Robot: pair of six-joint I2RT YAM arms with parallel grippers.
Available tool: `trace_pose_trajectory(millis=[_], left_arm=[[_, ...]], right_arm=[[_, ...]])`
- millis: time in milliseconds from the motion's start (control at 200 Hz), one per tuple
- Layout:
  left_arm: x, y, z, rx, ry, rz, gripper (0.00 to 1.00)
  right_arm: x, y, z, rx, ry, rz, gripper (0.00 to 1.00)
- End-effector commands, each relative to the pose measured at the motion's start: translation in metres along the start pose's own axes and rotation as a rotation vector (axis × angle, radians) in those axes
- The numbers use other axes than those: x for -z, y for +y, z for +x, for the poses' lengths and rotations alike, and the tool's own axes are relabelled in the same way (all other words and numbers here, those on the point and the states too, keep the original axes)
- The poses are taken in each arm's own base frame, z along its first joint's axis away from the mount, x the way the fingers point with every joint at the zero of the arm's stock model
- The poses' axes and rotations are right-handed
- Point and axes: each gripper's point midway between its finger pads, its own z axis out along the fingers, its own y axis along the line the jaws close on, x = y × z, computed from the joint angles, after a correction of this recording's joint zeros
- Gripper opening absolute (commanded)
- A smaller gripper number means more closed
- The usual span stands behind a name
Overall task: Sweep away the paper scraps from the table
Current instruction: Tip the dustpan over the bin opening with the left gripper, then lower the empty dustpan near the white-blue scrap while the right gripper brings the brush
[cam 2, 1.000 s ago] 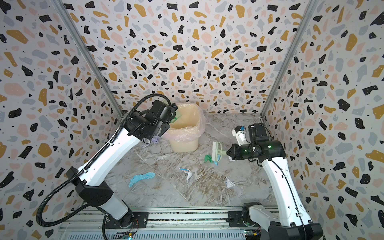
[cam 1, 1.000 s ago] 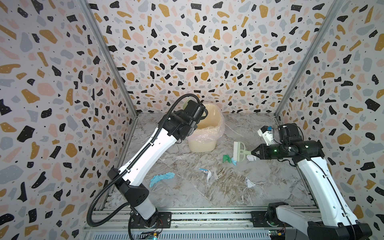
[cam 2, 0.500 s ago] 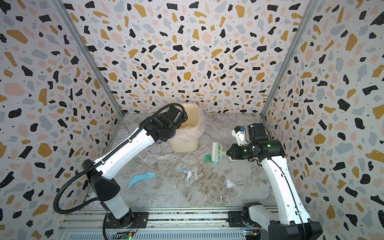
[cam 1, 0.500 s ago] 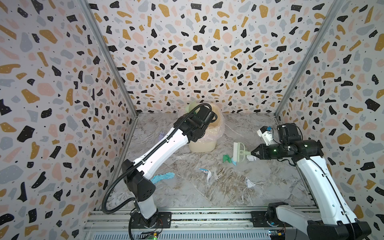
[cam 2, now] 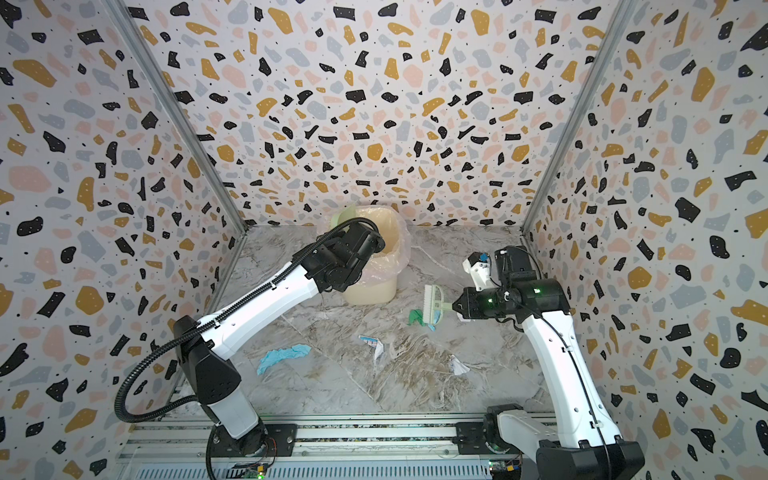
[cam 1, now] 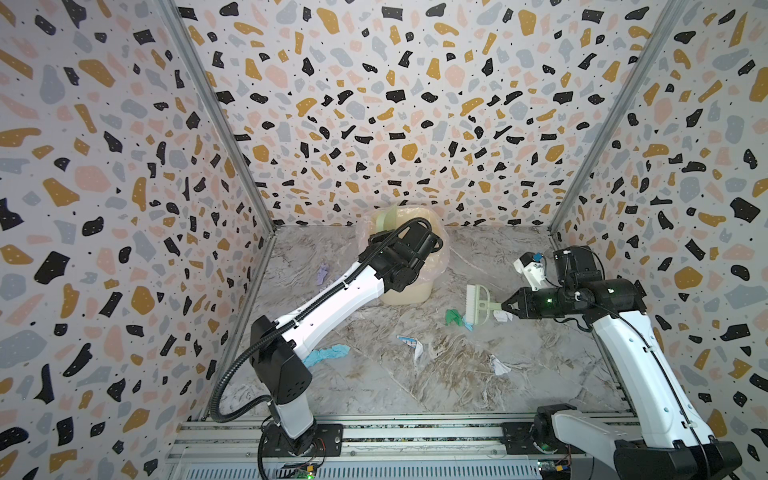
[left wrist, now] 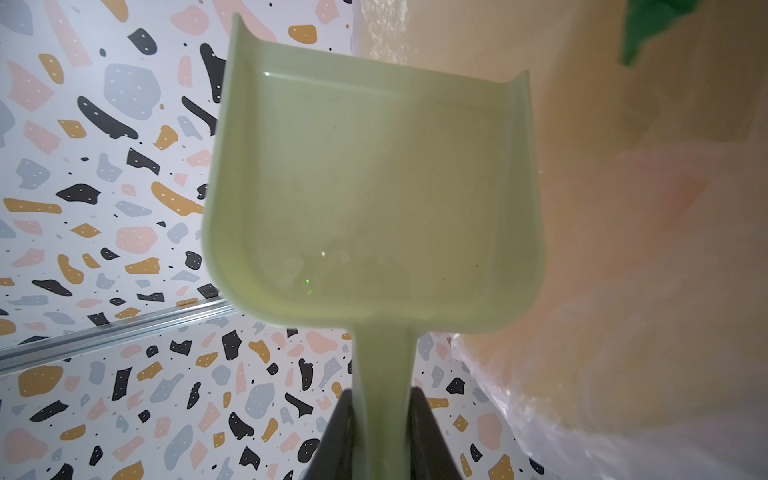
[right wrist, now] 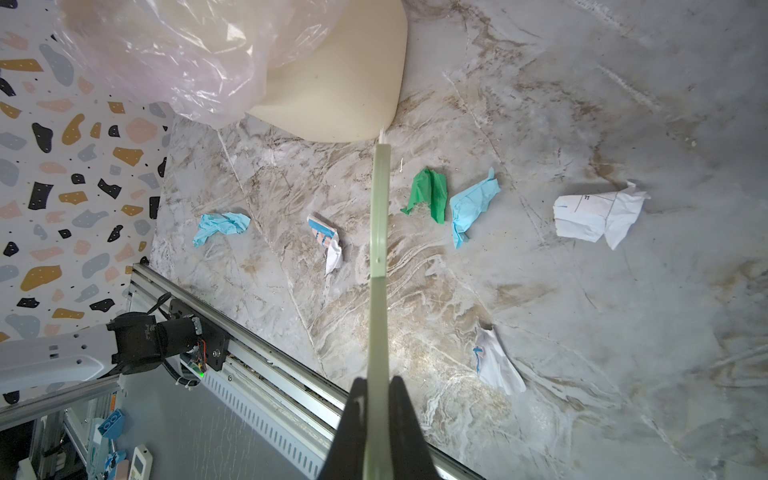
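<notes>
Speckled walls (cam 1: pixel 415 104), marbled bench (cam 1: pixel 457 386), pastel litter!
The walls come up white, flecked with black, ochre, pink and grey-blue; the bench swirls grey-white and beige. Pale green for the dustpan (left wrist: pixel 374 187) and the brush (cam 1: pixel 481 306) alike, cream for the bin (right wrist: pixel 345 95) under a pink see-through liner (right wrist: pixel 166 54). And the paper scraps (cam 1: pixel 409 343): a green scrap (right wrist: pixel 428 195), a light blue scrap (right wrist: pixel 471 208), a second light blue scrap (right wrist: pixel 220 224), a lavender scrap (cam 1: pixel 322 272), a lined white scrap (right wrist: pixel 598 216) marked in dark ink, a printed scrap (right wrist: pixel 324 237) striped blue and red on white.

Paper scraps (right wrist: pixel 428 195) — loose on table (right wrist: pixel 602 311)
</notes>
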Motion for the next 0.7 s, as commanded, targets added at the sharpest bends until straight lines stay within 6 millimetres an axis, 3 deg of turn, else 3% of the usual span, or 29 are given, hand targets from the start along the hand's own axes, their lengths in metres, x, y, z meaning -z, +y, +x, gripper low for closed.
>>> trace_pose_trajectory(millis=[0,170,290,405,511,696], left_arm=[[0.01,0.022,0.008,0.053,-0.004,-0.051,0.0],[0.022,0.04,0.005,0.156,-0.04,-0.064,0.0],[0.04,0.055,0.0,0.265,-0.102,-0.047,0.0],[0.062,0.056,-0.011,0.359,-0.195,0.019,0.0],[0.084,0.038,-0.028,0.424,-0.29,0.144,0.0],[0.125,-0.016,-0.054,0.495,-0.446,0.396,0.0]], right_arm=[[0.004,0.003,0.003,0.004,-0.001,-0.01,0.0],[0.007,-0.004,0.003,0.008,-0.004,0.04,0.0],[0.012,-0.021,0.008,0.016,-0.002,0.146,0.0],[0.021,-0.039,0.015,0.012,-0.006,0.266,0.0],[0.024,-0.047,0.024,-0.005,-0.001,0.331,0.0],[0.019,-0.047,0.045,-0.022,0.056,0.431,0.0]])
